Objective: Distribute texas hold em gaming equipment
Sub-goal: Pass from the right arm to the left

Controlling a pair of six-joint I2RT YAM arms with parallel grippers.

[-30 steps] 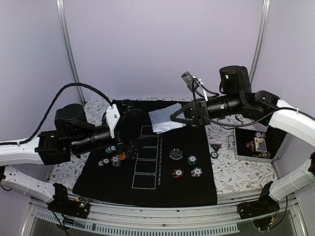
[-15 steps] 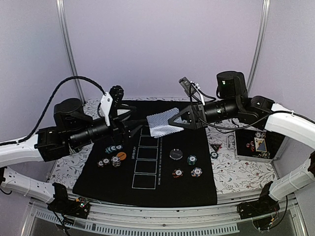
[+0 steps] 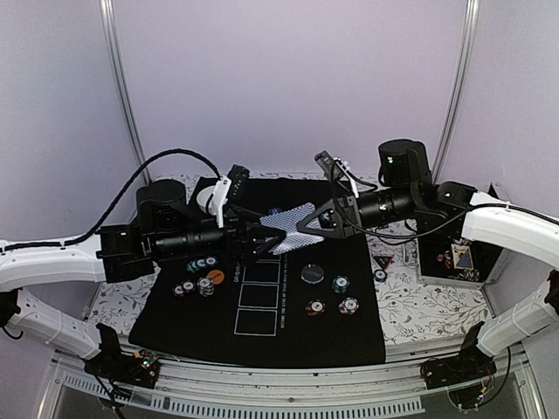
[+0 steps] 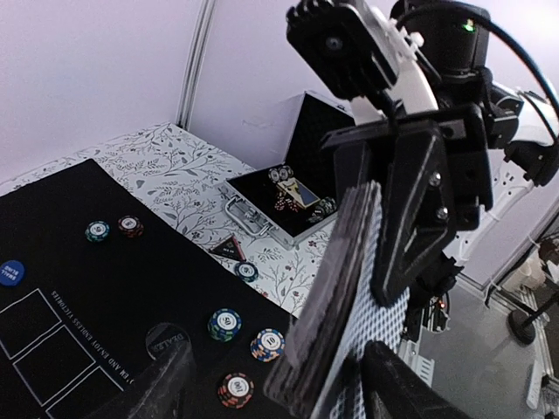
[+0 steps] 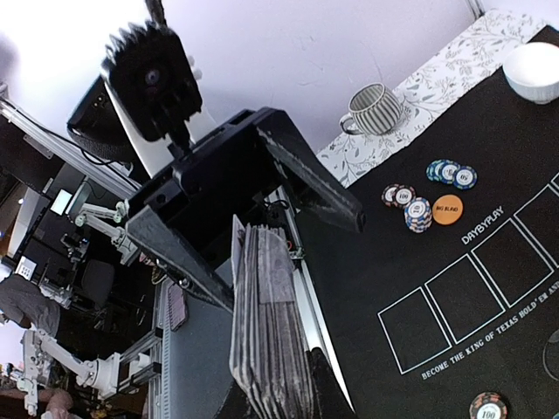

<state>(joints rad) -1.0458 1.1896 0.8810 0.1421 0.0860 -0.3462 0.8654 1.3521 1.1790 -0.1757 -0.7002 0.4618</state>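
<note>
A deck of grey-blue-backed playing cards [image 3: 293,218] hangs in the air over the black mat [image 3: 262,336], with my right gripper [image 3: 307,220] shut on its right end. In the right wrist view the deck [image 5: 271,323] stands edge-on between my right gripper's [image 5: 275,406] fingers. My left gripper [image 3: 266,234] is open, and its fingers straddle the deck's free end. The left wrist view shows the deck [image 4: 336,288] between those fingers [image 4: 166,384], with a wide gap on the left side. Chip stacks [image 3: 196,281] and an orange disc [image 3: 216,276] lie on the mat's left. More chips [image 3: 341,284] and a black dealer disc [image 3: 313,273] lie right of centre.
An open black case [image 3: 454,253] holding chips stands on the floral cloth at the right, with a small triangle [image 3: 382,260] and a chip [image 3: 380,275] beside it. A white bowl [image 5: 533,70] and a striped mug [image 5: 376,109] sit at the far left. White rectangles [image 3: 260,297] mark the mat's middle.
My left arm has swung up and right until its fingers straddle the deck, and its jaws have narrowed somewhat. My right gripper has carried the deck a little left.
</note>
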